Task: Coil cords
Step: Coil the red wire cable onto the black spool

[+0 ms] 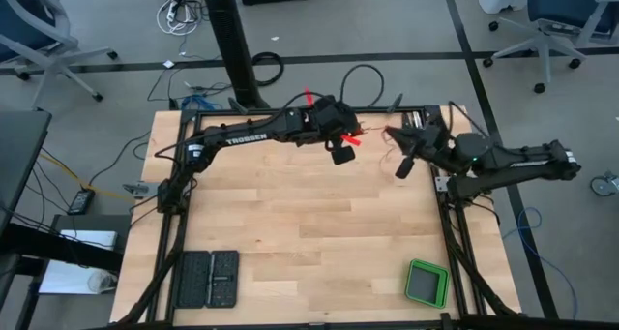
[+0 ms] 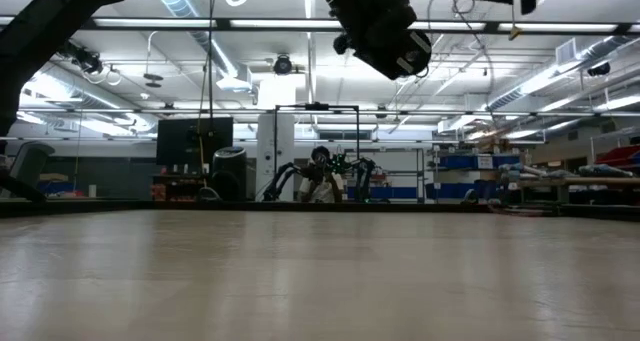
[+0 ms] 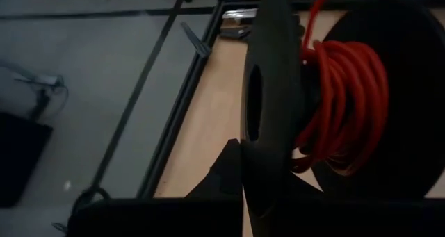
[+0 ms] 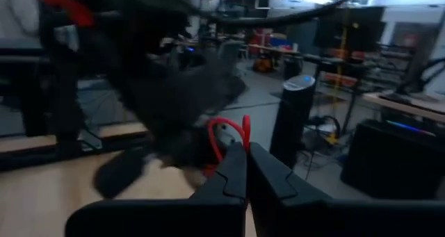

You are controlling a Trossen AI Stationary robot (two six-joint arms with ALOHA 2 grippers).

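A black spool carries the red-orange cord wound between its two flanges. My left gripper is shut on that spool, high above the table's far middle. A short stretch of cord runs from the spool toward my right gripper, which hovers just to the spool's right and is shut on the cord. In the right wrist view a red loop stands up by the fingertips, and the spool and left gripper show as a dark blur beyond. The cord's end piece does not show. My left gripper holds the spool by one flange; a finger lies against the flange's outer face, and the flange hides the other finger. The spool is lifted clear of the table. My right gripper pinches the cord between its two fingertips, coming level from the table's right. The cord loops up slack just past the fingertips, clear of the table.
A green-rimmed box sits near the table's front right corner and two flat black trays near the front left. Black frame rails run along the table's sides. A black column stands behind the far edge.
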